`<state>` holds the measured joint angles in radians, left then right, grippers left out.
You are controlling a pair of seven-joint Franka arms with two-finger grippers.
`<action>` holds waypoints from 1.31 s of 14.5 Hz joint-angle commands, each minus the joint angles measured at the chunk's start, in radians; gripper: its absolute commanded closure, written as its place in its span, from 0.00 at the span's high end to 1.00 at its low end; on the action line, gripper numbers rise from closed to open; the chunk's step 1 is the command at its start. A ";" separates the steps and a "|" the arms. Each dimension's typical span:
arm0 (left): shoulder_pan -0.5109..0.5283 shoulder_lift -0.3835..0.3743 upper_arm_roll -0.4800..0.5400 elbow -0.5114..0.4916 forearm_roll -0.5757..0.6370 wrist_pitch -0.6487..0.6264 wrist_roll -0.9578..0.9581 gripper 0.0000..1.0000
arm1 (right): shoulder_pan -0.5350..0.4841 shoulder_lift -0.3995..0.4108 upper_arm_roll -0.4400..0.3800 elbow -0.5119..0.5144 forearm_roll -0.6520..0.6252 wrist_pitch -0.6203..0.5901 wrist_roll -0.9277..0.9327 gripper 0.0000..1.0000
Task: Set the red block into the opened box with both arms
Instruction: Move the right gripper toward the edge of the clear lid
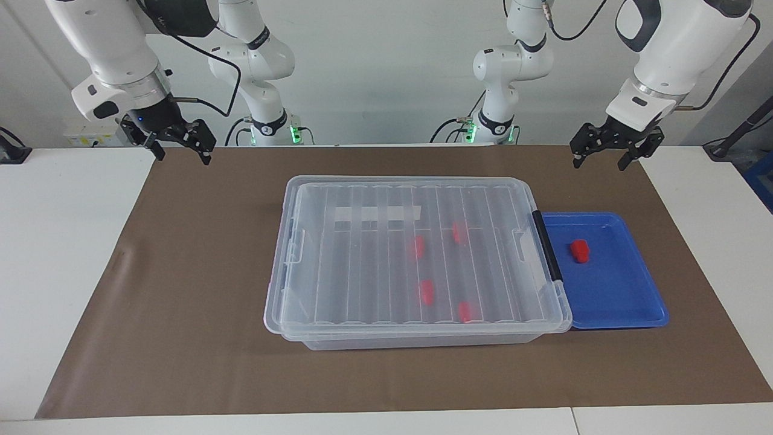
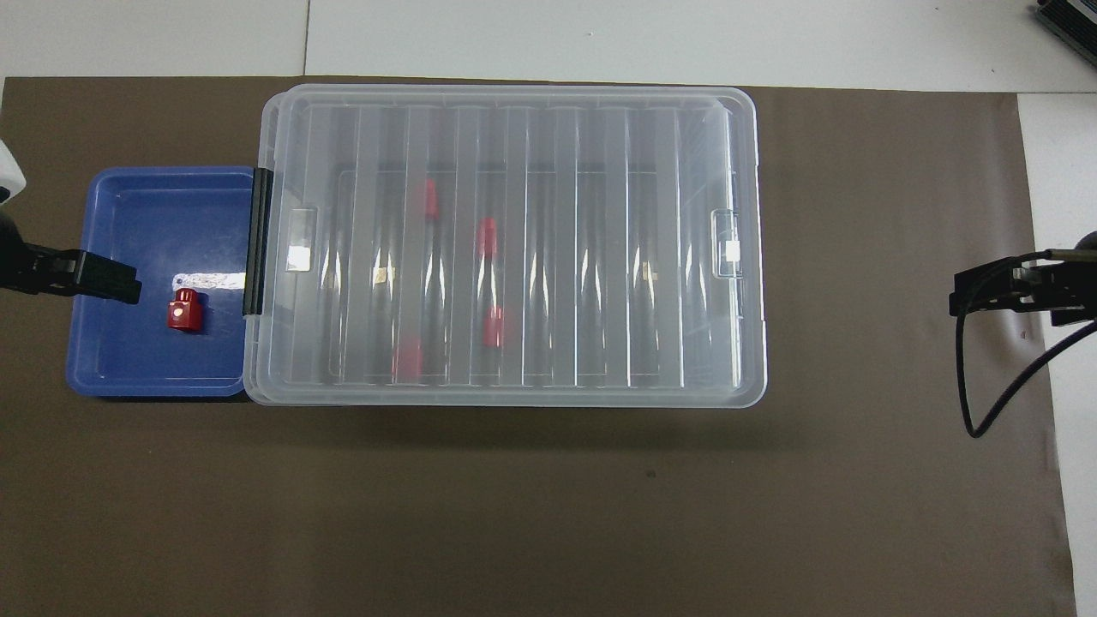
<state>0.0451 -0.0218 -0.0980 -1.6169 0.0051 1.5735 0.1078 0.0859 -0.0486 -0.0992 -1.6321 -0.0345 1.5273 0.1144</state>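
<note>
1. Hanging in the air over the brown mat [image 1: 181,272] on the white table [image 1: 60,241], the left gripper [image 1: 607,158] and the right gripper [image 1: 181,151] each hover at their own end, fingers apart and holding nothing.
2. Between the two grippers lies the box [image 1: 416,260], a large clear bin with its ribbed lid [image 2: 514,248] resting flat on top, covering the opening; a white label strip [image 1: 377,214] shows through the lid.
3. A black handle [image 1: 546,244] runs along the box's end that faces the left gripper, touching the edge of a shallow blue tray [image 1: 628,302].
4. The blue tray sits below the left gripper, just beside the box, and in the overhead view the gripper's dark tip overlaps the tray's outer rim.
5. One red block [image 1: 580,251] lies in the tray, alone and uncovered, apart from the left gripper's fingers.
6. Four more red blocks [image 1: 426,292] lie scattered inside the box, blurred by the lid's ribs.
7. The right gripper is over bare mat, well apart from the box.
</note>
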 commanded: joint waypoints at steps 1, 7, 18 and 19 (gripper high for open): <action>0.002 -0.007 0.001 -0.003 -0.002 -0.001 -0.011 1.00 | -0.002 -0.020 0.006 -0.018 -0.011 0.004 -0.007 1.00; 0.001 -0.007 0.003 -0.005 -0.002 -0.001 -0.010 1.00 | -0.009 -0.011 0.006 -0.031 0.022 0.108 0.025 1.00; 0.004 -0.017 0.003 -0.026 -0.002 0.017 -0.008 1.00 | 0.130 0.183 0.013 -0.051 0.151 0.433 0.037 1.00; 0.004 -0.017 0.003 -0.026 -0.001 0.017 -0.008 1.00 | 0.130 0.199 0.013 -0.051 0.166 0.454 0.039 1.00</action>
<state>0.0453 -0.0217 -0.0970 -1.6201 0.0052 1.5744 0.1076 0.2150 0.1299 -0.0870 -1.6815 0.0939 1.9469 0.1305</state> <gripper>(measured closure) 0.000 0.000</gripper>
